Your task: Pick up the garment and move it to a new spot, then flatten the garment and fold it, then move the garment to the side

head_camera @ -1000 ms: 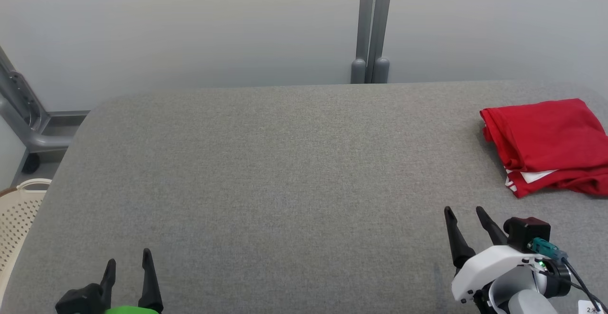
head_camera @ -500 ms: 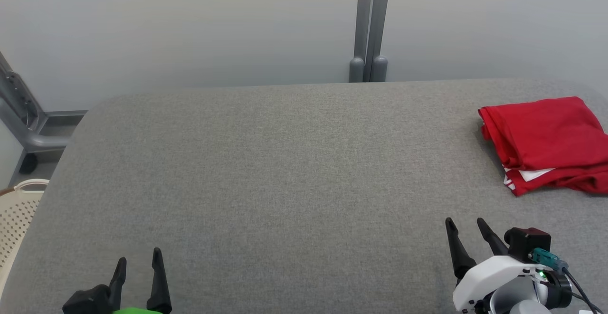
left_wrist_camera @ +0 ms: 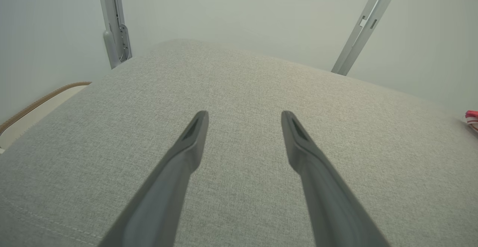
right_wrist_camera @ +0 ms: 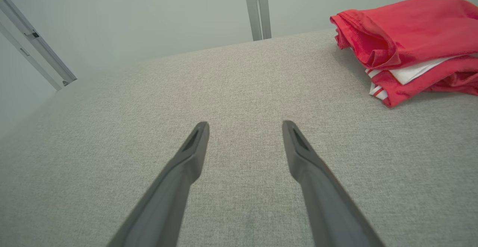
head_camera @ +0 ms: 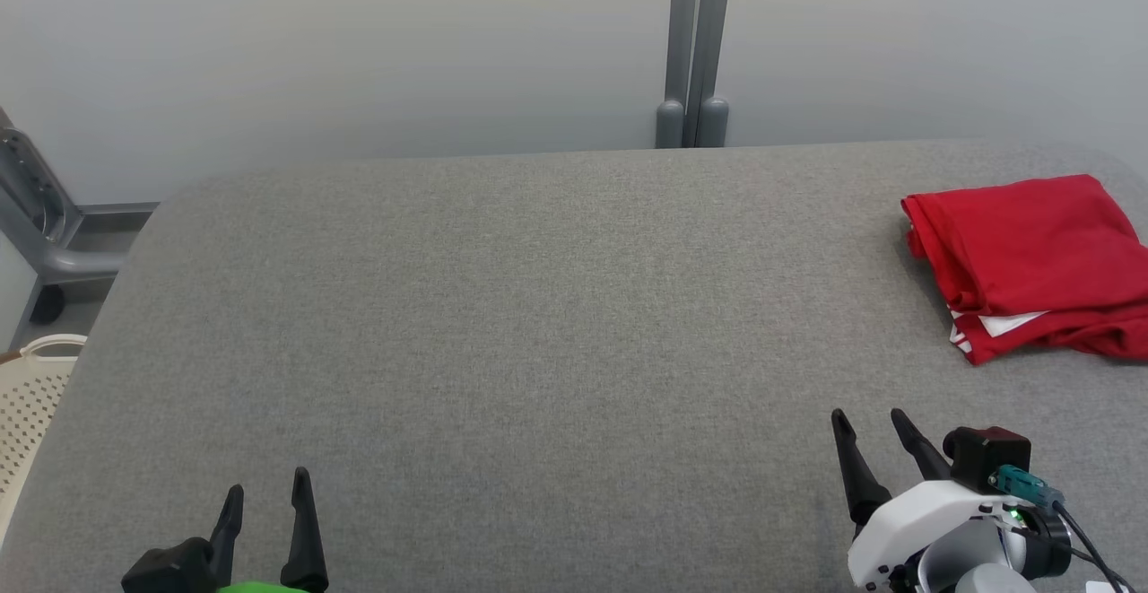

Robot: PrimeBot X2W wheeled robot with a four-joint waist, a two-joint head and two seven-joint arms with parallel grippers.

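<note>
the left gripper (head_camera: pixel 267 483) and the right gripper (head_camera: pixel 867 415) are seen spread wide and empty over the grey table's (head_camera: pixel 538 306) near side. the folded red garment (head_camera: pixel 1031 252) is laid at the table's far right, well apart from both.

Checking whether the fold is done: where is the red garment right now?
In the head view the red garment lies folded at the far right of the grey table, beyond and right of the open right gripper, not touching it.

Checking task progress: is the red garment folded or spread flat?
Folded. The red garment lies in a compact stack of layers, white trim showing between them.
</note>
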